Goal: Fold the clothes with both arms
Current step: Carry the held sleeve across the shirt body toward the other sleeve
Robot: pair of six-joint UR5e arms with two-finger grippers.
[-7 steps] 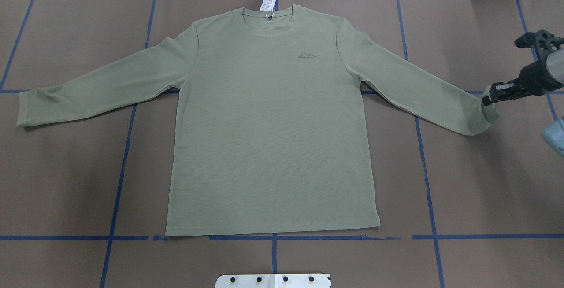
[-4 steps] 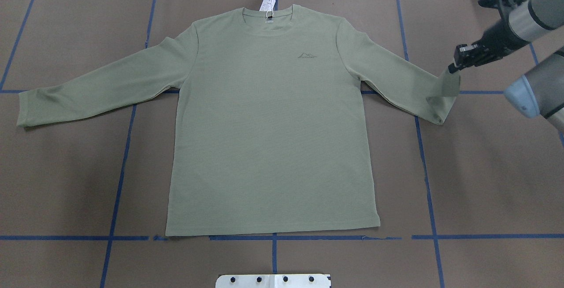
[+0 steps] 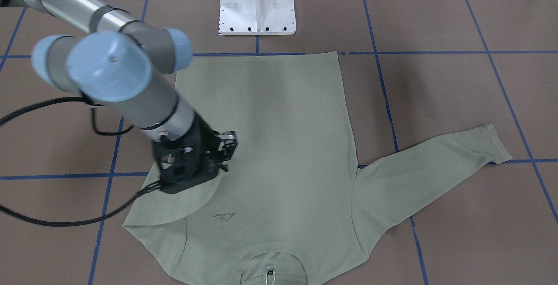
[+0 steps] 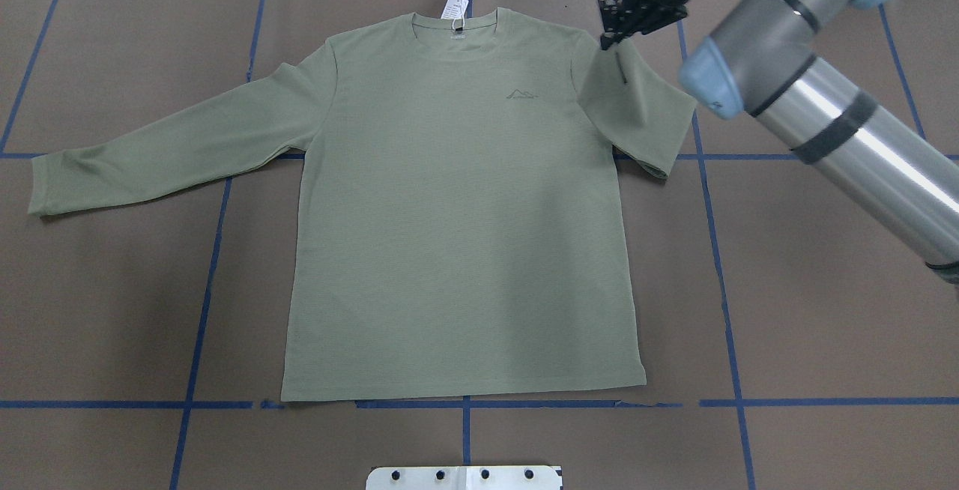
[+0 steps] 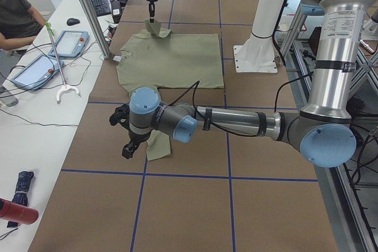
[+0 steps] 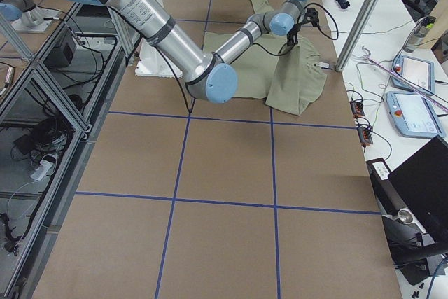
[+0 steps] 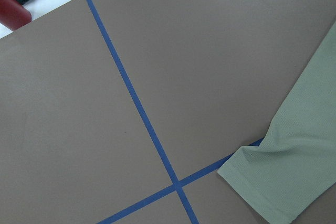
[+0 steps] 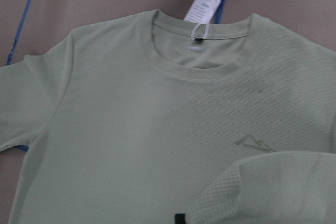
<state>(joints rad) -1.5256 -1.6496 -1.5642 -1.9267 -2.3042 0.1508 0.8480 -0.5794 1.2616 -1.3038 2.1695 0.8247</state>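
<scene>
The sage-green long-sleeved shirt (image 4: 457,235) lies flat, front up, on the brown table (image 4: 824,310). The right gripper (image 4: 608,39) is clenched on the end of the right sleeve (image 4: 637,112), lifted over the shoulder. The left gripper (image 5: 127,147) hangs beside the left cuff (image 7: 262,182); whether its jaws are parted cannot be told

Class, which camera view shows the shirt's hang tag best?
The right wrist view: the hang tag lies large and unblocked at the neck of the shirt. Overhead shows it small; the front-facing view cuts it off, showing only its string; both side views give a white speck; the left wrist view misses it.
</scene>
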